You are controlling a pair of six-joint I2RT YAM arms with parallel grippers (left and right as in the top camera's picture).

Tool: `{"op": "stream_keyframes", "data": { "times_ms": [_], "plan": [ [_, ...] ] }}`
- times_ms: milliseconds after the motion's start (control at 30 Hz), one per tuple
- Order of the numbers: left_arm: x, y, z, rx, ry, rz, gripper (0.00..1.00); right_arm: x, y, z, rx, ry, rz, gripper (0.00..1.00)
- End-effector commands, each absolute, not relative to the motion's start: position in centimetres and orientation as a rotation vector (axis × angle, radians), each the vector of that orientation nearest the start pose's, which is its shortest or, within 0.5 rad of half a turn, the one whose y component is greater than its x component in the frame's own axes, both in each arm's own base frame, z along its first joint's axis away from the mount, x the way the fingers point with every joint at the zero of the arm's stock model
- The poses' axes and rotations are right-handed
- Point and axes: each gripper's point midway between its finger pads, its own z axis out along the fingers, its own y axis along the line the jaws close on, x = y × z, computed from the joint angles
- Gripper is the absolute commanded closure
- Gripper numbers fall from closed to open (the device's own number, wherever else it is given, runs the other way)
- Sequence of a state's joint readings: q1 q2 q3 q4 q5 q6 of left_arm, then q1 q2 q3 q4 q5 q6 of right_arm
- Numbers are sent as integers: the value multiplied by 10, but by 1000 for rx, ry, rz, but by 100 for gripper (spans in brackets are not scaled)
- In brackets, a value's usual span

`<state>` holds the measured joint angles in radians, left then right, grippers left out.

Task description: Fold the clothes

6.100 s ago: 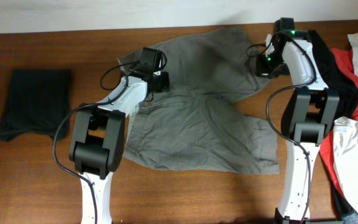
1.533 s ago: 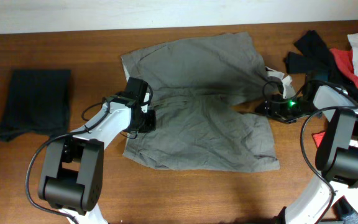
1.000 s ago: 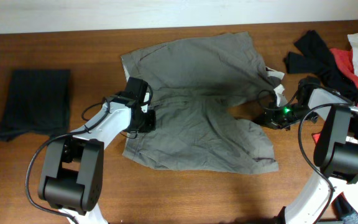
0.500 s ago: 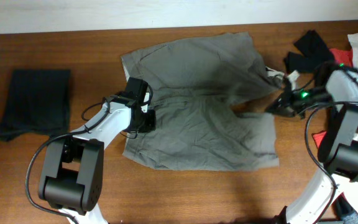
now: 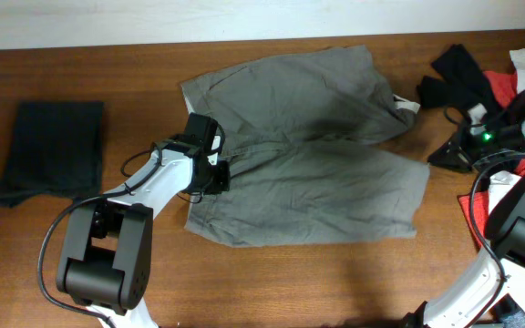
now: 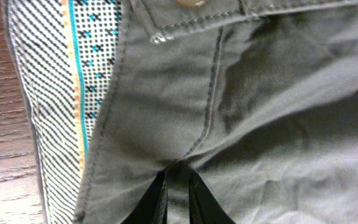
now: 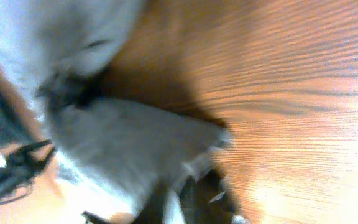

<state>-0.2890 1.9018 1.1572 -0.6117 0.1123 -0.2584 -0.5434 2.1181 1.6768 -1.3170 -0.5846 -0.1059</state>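
Overhead: trousers [image 5: 317,182] under left gripper [image 5: 219,175] (right gripper [image 5: 439,157] beside hem)

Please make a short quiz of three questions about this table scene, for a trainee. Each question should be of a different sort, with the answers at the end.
1. True or false: the folded black cloth lies apart from the spread grey-khaki fabric trousers.
2. Choose one. The left gripper pinches the trousers:
A) at a leg hem
B) beside the striped waistband lining
C) nowhere, because it is above bare wood
3. Fill in: the heap of black, red and white garments lies on the robot's ____ side.

Key: 1 true; 2 B; 3 right.
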Motion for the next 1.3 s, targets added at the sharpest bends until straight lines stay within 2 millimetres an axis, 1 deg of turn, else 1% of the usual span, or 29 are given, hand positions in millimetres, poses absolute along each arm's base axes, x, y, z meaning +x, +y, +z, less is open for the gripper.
{"op": "stream_keyframes", "data": {
  "times_ms": [0,67,100,200,267,333,400,433,500,533,600,633,700,767,867,967,1033,1167,1233,1267],
  "plan": [
    [352,-124,-6,44,2981,-234,87,353,-133,69,882,2933,760,64],
    [352,-124,-6,44,2981,-234,87,357,-131,72,875,2916,786,57],
    [352,-124,-6,44,2980,-234,87,359,-130,75,869,2907,797,54],
    [352,-124,-6,44,2980,-234,87,364,-121,89,804,2902,846,54],
    [352,-124,-6,44,2980,-234,86,368,-106,101,703,2890,906,55],
    [352,-124,-6,44,2980,-235,87,376,-88,113,551,2845,983,56],
    [353,-124,-6,44,2980,-235,87,383,-75,117,450,2825,1011,55],
    [352,-124,-6,44,2980,-236,87,387,-71,117,414,2823,999,52],
    [353,-125,-6,45,2978,-241,86,394,-69,109,364,2842,922,32],
    [353,-125,-6,45,2977,-247,87,397,-72,103,363,2864,853,23],
    [353,-125,-6,45,2977,-247,86,402,-82,88,416,2921,673,21],
    [353,-125,-6,45,2977,-247,86,403,-85,81,455,2942,607,18],
    [353,-125,-6,45,2978,-247,86,403,-86,73,475,2967,547,10],
    [353,-125,-6,46,2978,-247,86,401,-84,65,487,2985,551,9],
    [353,-125,-6,46,2978,-246,87,396,-82,54,561,3012,566,6],
    [353,-125,-6,46,2978,-247,87,385,-81,46,715,3038,583,7],
    [353,-125,-6,46,2978,-247,87,377,-77,43,786,3060,598,6],
    [353,-126,-6,46,2978,-251,86,366,-68,32,794,3095,621,7],
    [352,-127,-6,47,2979,-262,86,364,-63,24,821,3087,647,8],
    [352,-127,-6,47,2979,-263,87,366,-61,21,816,3072,671,11]
  ]
}}
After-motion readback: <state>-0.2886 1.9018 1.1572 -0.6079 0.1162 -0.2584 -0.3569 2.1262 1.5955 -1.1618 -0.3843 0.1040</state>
